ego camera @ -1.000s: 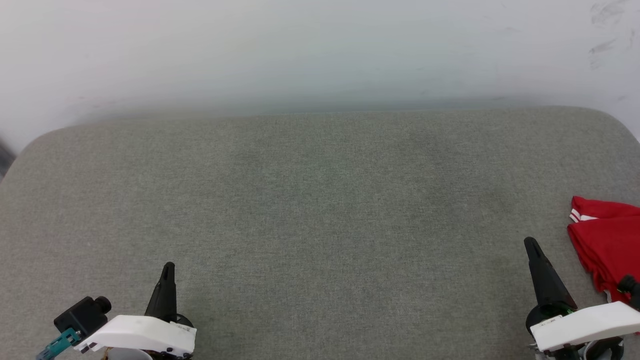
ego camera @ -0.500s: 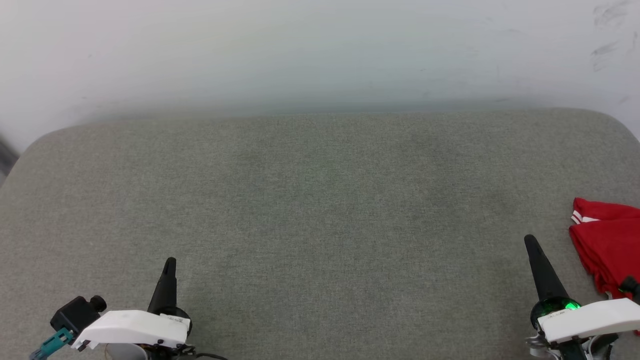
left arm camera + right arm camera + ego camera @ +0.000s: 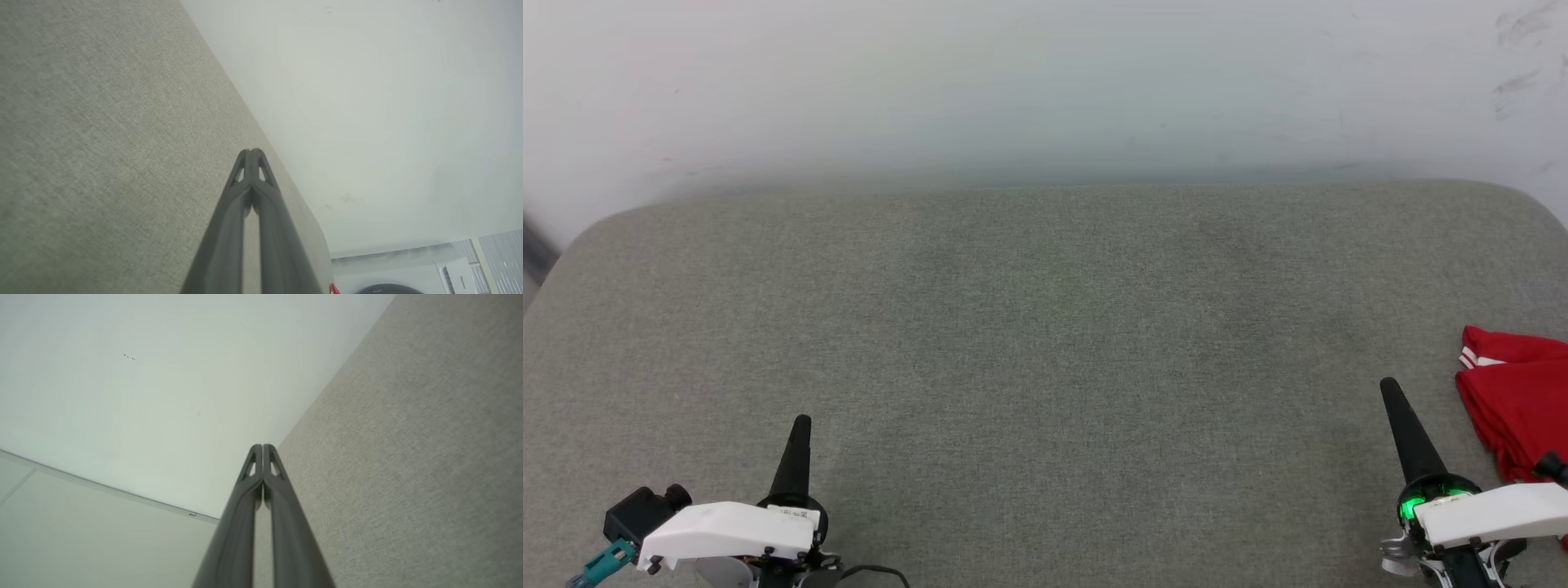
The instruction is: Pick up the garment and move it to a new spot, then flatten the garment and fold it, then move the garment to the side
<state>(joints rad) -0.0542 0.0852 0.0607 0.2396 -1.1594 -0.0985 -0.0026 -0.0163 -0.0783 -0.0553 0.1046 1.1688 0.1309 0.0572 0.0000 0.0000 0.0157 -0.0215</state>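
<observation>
Nearest the camera, at the lower left of the head view, the left gripper (image 3: pixel 800 429) points out across the grey fabric cushion (image 3: pixel 1045 327). Its two dark fingers are pressed together into a single spike and hold nothing — the left wrist view shows the tips meeting. At the lower right the right gripper (image 3: pixel 1388 392) is the same: its fingers are closed tip to tip and empty, and a green light glows at its base. Just beside it, toward the robot's right, lies the garment (image 3: pixel 1511 404) — a red jersey folded in a flat stack at the cushion's right edge. A strip of red-and-white striped trim shows at its far corner, and part of it runs out of frame. The right gripper's fingers stand apart from the cloth. Farther on, the cushion stretches away to its rounded far corners. Behind it stands a white wall (image 3: pixel 1045 82) with a few faint scuffs at the upper right.
</observation>
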